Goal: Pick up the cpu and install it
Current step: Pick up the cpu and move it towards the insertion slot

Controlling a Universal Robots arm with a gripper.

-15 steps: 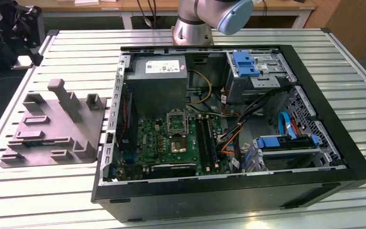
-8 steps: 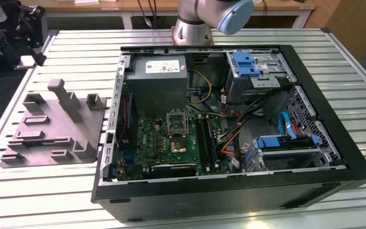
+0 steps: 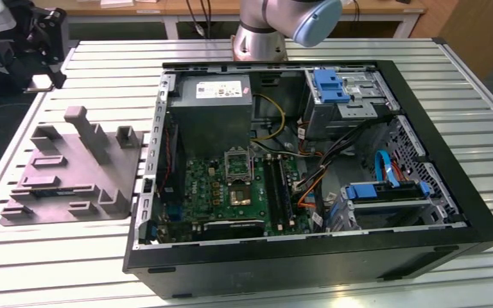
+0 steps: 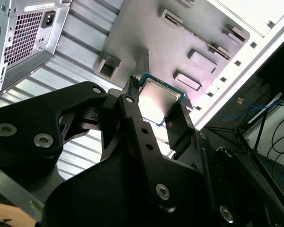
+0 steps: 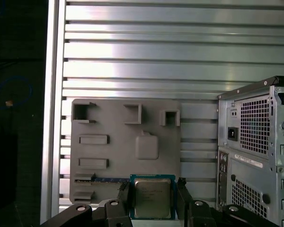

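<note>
While gripper [image 5: 153, 191] clasps cpu [image 5: 152, 199] by opposite edges, open air around, grey fixture [image 5: 113, 127] below

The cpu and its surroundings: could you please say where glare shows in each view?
Second wrist view: the cpu, held in the claw, mirrors a bright patch; the table beyond is washed out. First wrist view: bright bands across the table. Exterior view: glare on the cpu and the table slats, computer case interior shadowed.
</note>
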